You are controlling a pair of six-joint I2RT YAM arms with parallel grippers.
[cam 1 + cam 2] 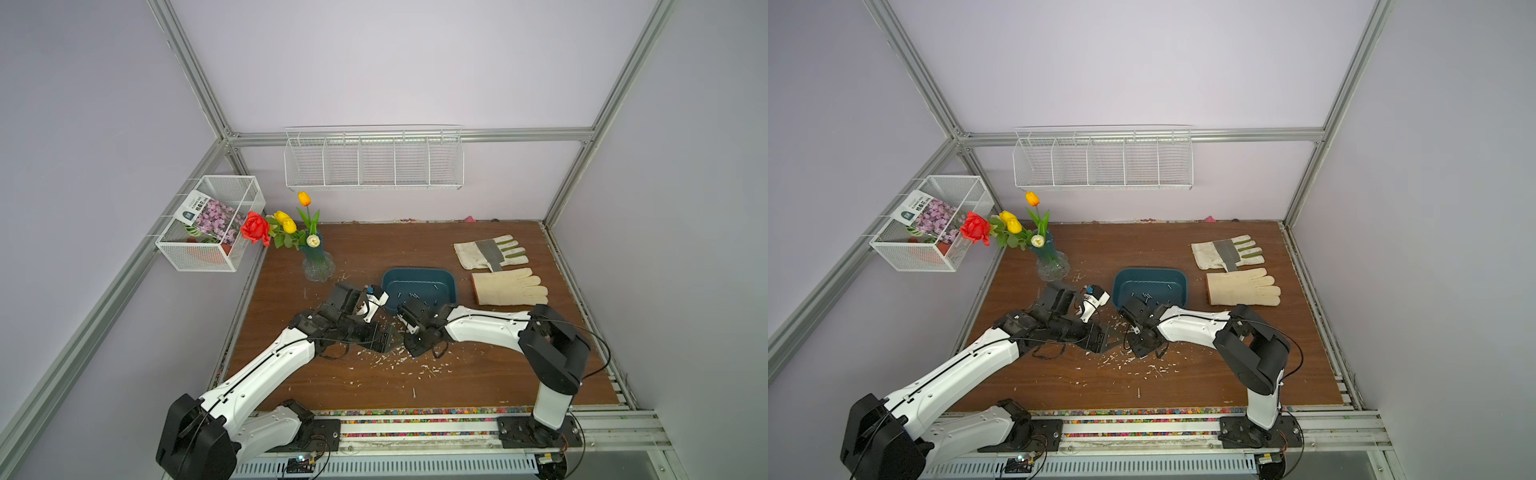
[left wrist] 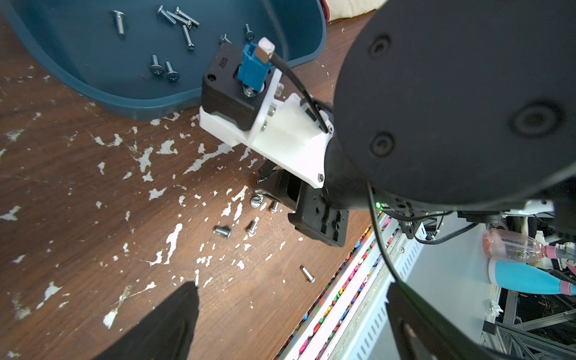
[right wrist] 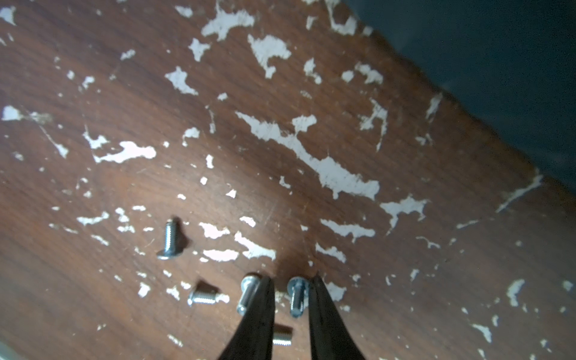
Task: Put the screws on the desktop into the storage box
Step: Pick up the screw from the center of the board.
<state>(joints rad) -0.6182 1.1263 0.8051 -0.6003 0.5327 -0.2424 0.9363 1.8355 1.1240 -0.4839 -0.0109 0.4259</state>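
The dark teal storage box (image 1: 415,272) (image 1: 1150,272) sits mid-desktop with several screws (image 2: 174,18) inside. More screws lie loose on the brown desktop (image 1: 478,365) just in front of it. My right gripper (image 3: 291,279) points down onto the board, its jaws narrowly open around one screw (image 3: 297,296), which rests against one finger. Another screw (image 3: 247,294) lies just outside the other finger. In the left wrist view the right gripper (image 2: 260,194) touches down beside loose screws (image 2: 223,231). My left gripper (image 2: 291,290) (image 1: 386,338) hovers wide open close by, holding nothing.
Two gloves (image 1: 490,251) (image 1: 511,286) lie right of the box. A glass vase of flowers (image 1: 318,266) stands at the back left. White wire baskets (image 1: 212,224) (image 1: 374,160) hang on the walls. A lone screw (image 1: 414,392) lies near the front edge.
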